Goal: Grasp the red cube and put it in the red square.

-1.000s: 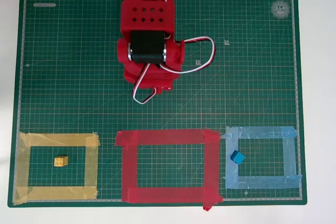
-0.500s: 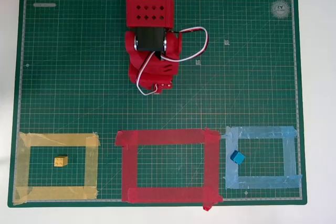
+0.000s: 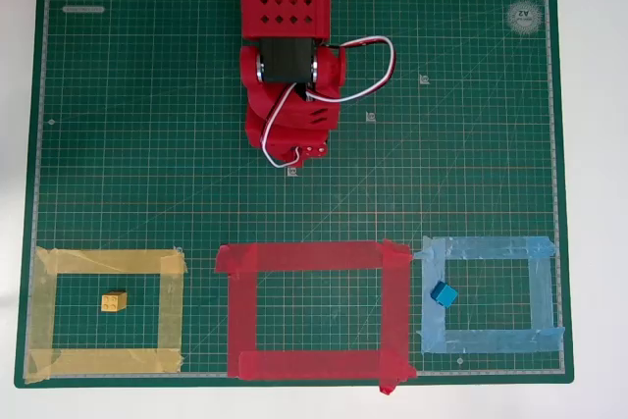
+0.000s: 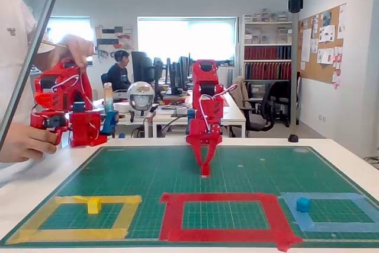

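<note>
My red gripper (image 4: 205,167) points straight down at the green mat (image 4: 148,170), its fingers narrowing to a point that touches or nearly touches the mat. A small red bit at the tips may be the red cube (image 4: 205,172), but it blends with the red fingers. From overhead the wrist and gripper (image 3: 297,147) cover that spot and hide the cube. The red square (image 3: 304,257) is a wide red tape outline at the mat's near edge, a little in front of the gripper, and lies bare inside in the fixed view (image 4: 219,198).
A yellow cube (image 3: 114,301) lies inside a yellow tape outline (image 3: 108,262) at the left. A blue cube (image 3: 444,293) sits in a light blue tape outline (image 3: 491,247) at the right. White wires (image 3: 363,66) loop off the wrist.
The arm has lowered its gripper a little over the last second. Its wrist now sits higher in the overhead picture. The cubes have not moved.
</note>
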You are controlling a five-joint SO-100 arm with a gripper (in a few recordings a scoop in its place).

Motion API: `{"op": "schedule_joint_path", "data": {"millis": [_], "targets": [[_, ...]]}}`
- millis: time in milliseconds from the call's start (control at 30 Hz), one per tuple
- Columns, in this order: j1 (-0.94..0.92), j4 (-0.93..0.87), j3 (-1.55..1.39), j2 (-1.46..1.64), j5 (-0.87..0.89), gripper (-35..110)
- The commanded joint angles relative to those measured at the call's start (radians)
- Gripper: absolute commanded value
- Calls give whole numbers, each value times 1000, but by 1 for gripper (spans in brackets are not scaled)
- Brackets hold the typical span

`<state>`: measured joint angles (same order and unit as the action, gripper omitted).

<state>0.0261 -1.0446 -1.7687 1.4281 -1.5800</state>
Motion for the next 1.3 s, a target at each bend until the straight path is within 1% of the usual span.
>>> {"op": "schedule_joint_path", "data": {"millis": [0,467,1267], "targets": [[12,-2,8,83,-8,7],[12,-2,-34,120,-8,12],[43,-2,-23,54,-5,12]]}}
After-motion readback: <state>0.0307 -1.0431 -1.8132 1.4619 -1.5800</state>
